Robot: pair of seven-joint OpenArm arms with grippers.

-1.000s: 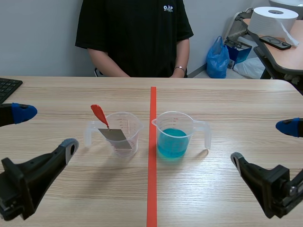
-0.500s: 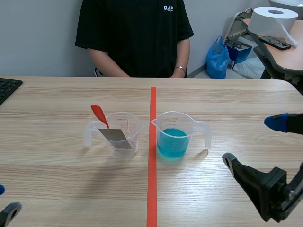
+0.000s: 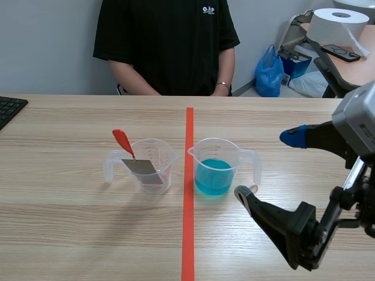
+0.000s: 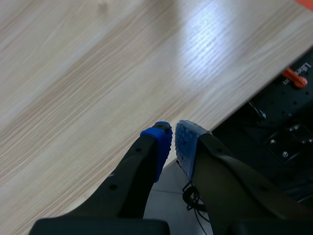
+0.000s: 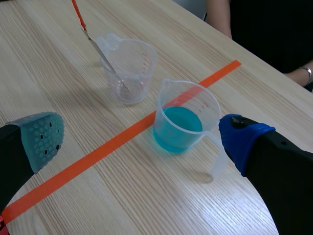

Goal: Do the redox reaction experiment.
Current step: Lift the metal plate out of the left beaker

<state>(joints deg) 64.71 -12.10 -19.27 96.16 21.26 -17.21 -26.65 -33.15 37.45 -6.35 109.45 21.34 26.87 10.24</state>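
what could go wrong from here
1. The open right claw sits close to the handle of the beaker of blue liquid. A nudge from its lower finger could tip the beaker and spill it.
2. The handle looks thin and sits off to one side, so a grip there may let the beaker swing or slip when lifted.
3. The second beaker stands near, with a metal strip leaning in it. A wide pour could knock it.

Spatula (image 3: pixel 124 142) stands in the left cup (image 3: pixel 169 166) — tape line (image 3: pixel 188 246) between — filled cup (image 3: pixel 235 154) right.
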